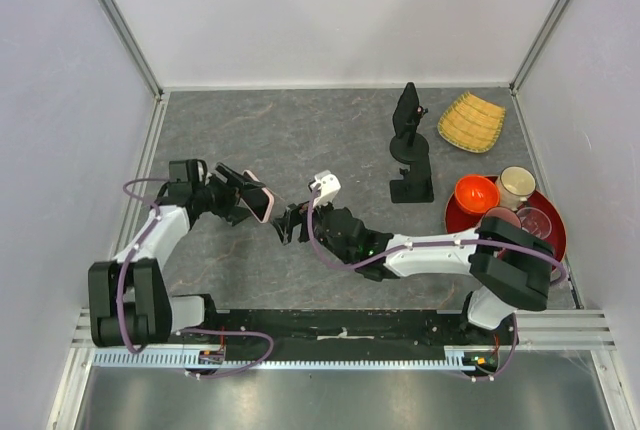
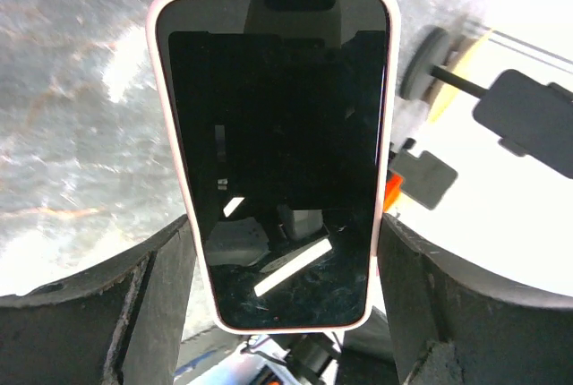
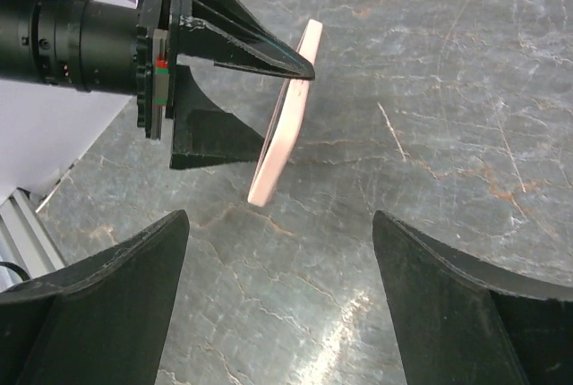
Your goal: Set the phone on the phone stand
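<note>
Firmly, the left tool (image 2: 285, 237) clamps the phone (image 2: 277, 125) by its edges.

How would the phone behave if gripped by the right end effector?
Probably rigid: the phone shows a straight edge. Its glossy screen looks slippery, likely fragile. Pinched only at its sides by the left end effector, it might pivot.

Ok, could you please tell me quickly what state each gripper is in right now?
Left gripper: closed, holding the phone.
Right gripper: open, empty.
</note>
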Motion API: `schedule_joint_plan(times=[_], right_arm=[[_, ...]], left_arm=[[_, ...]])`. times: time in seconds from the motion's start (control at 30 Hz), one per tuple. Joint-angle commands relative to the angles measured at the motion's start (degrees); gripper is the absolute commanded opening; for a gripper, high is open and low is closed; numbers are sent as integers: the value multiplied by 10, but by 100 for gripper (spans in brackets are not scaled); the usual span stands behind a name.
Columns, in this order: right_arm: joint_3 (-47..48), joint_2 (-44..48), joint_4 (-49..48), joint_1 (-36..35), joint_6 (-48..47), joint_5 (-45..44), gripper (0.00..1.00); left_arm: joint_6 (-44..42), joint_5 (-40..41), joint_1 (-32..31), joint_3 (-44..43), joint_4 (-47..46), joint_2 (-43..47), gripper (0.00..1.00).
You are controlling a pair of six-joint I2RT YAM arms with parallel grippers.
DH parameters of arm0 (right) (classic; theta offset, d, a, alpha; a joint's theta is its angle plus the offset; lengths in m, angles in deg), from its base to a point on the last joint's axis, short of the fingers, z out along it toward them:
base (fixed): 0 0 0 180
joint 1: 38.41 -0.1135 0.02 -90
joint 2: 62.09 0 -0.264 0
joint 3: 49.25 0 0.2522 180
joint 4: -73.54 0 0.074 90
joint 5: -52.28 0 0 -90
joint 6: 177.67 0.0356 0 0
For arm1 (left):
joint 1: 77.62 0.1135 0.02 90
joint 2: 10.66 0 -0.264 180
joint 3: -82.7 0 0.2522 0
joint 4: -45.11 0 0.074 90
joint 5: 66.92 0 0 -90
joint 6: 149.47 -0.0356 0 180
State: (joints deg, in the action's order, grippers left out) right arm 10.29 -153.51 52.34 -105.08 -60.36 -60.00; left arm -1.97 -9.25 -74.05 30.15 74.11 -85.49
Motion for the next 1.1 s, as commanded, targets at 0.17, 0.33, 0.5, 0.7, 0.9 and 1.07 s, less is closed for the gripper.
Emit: schedule_joint_plan(times=[0.17, 0.33, 0.5, 0.7, 0.9, 1.07], right_arm=[[16, -39, -145, -32, -37, -52, 81], [6, -67, -218, -57, -70, -98, 81], [-4, -103, -310, -78, -76, -168, 80], [1, -157, -411, -86, -76, -210, 68], [32, -190, -427, -88, -73, -204, 64], [62, -208, -433, -88, -83, -205, 59]], left_arm=[[184, -69, 1, 59, -61, 139, 2], [243, -69, 0, 78, -57, 176, 2], [303, -69, -4, 99, -62, 218, 2], [347, -70, -4, 108, -63, 249, 2], [376, -60, -7, 119, -64, 270, 2], [394, -57, -7, 123, -63, 287, 2]])
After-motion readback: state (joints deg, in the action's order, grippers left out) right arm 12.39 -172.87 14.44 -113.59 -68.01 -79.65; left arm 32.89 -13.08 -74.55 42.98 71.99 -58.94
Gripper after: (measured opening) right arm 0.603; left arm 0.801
